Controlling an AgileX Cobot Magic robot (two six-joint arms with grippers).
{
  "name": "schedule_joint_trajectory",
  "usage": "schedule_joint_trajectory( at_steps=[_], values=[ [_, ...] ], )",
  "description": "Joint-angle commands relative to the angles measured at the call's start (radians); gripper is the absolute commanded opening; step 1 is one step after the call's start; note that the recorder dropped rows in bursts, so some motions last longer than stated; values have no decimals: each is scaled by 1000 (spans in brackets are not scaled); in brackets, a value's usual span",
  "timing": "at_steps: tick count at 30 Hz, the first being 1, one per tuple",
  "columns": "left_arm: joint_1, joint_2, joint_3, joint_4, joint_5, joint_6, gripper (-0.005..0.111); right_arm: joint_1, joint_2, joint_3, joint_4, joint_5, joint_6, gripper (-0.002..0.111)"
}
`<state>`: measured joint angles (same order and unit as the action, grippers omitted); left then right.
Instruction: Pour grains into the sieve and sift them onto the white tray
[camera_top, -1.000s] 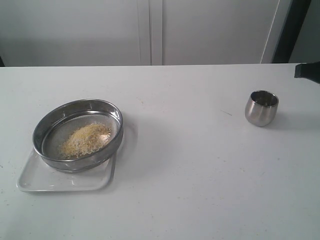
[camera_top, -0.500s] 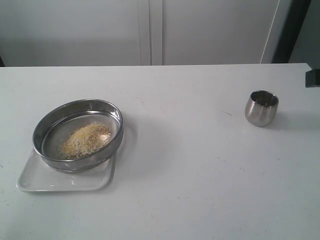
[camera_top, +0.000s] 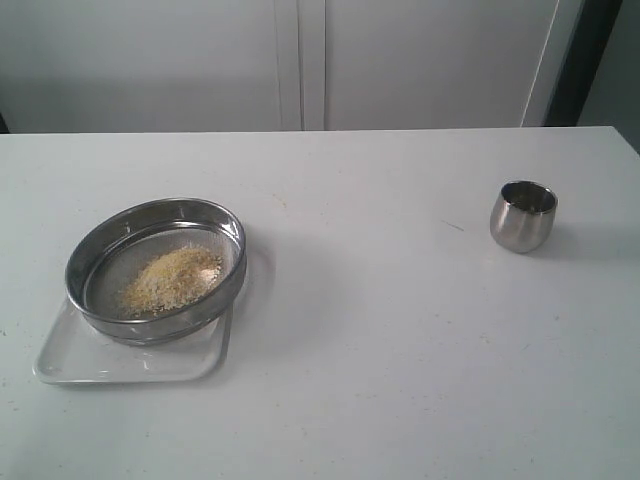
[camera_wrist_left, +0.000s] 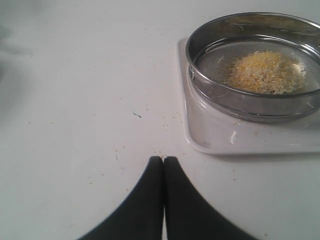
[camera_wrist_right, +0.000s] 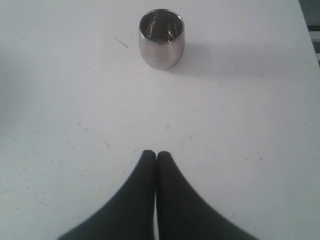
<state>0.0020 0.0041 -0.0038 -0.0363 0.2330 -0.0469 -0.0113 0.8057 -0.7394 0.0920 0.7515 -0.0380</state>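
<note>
Sieve (camera_top: 160, 322) over white tray (camera_top: 130, 362): rigid steel, likely light, slick-walled, loose grains (camera_top: 172, 278) inside; take by the rim; left claw (camera_wrist_left: 163, 160) and right claw (camera_wrist_right: 155, 154) closed, empty.

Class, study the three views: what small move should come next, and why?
Probably the shut left gripper should open and reach for the sieve rim: the grains lie piled on its mesh over the white tray, apparently unsifted.
</note>
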Motion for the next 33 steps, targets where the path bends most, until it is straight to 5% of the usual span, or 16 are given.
schedule_joint_trajectory(
  at_steps=[1, 33],
  values=[
    [1, -4, 4, -8, -1, 0, 0, 2, -49, 28, 13, 4, -11, 0],
    [1, -4, 4, -8, -1, 0, 0, 2, -73, 54, 19, 11, -2, 0]
  ],
)
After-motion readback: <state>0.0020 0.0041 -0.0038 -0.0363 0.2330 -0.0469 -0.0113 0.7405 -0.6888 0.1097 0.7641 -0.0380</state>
